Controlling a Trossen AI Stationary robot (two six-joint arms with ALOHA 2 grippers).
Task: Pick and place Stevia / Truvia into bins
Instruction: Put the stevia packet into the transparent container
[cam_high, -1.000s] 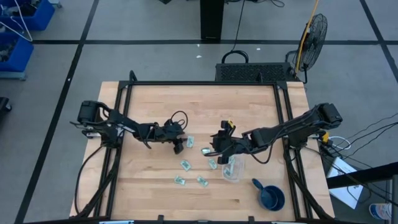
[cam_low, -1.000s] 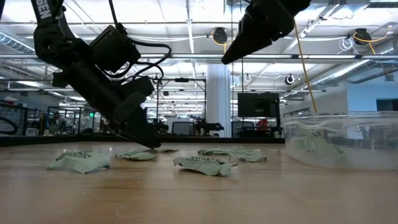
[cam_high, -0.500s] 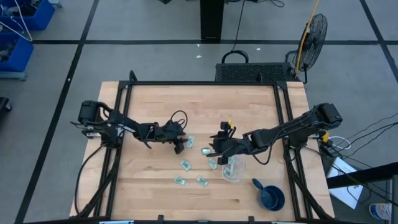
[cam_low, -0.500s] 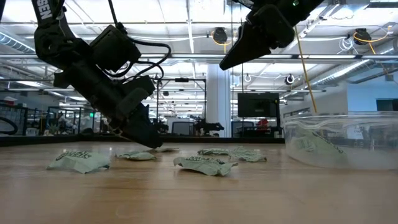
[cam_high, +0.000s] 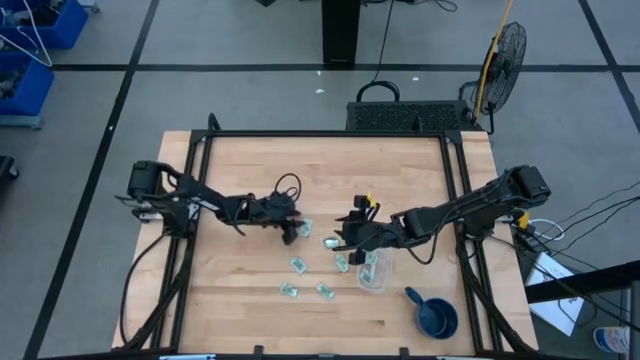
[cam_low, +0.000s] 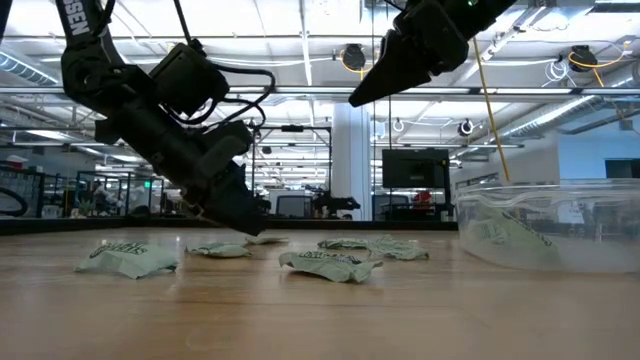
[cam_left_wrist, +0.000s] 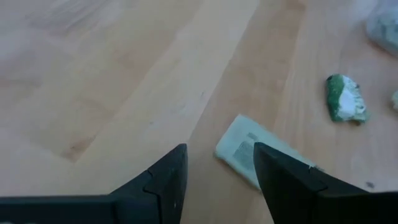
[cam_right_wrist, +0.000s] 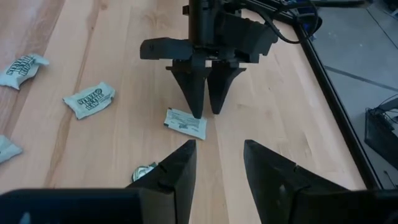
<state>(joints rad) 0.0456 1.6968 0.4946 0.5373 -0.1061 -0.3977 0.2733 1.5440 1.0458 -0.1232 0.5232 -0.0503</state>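
The left gripper (cam_high: 288, 236) is down at the wooden table (cam_high: 250, 165) near its middle, its jaws a little apart with nothing between them; in the right wrist view its two dark fingertips (cam_right_wrist: 198, 93) point down at a pale packet (cam_right_wrist: 185, 122) lying flat on the wood, one tip at the packet's edge, the other just beside it, and whether they touch it cannot be told. In the left wrist view that same packet (cam_left_wrist: 252, 155) lies just ahead of the jaws, partly behind one finger, with a crumpled green-and-white packet (cam_left_wrist: 345, 106) farther off. The right gripper (cam_high: 345, 236) hangs above the table, jaws apart and empty, facing the left gripper across the packet. More Stevia packets (cam_high: 299, 265) lie scattered on the wood below and between the two grippers, several showing in the low view (cam_low: 128, 258). The clear container (cam_high: 372, 272) stands just beside the right gripper, and at least one packet lies inside it (cam_low: 510, 232). A dark blue cup (cam_high: 436, 315) stands near the container, farther from the jaws
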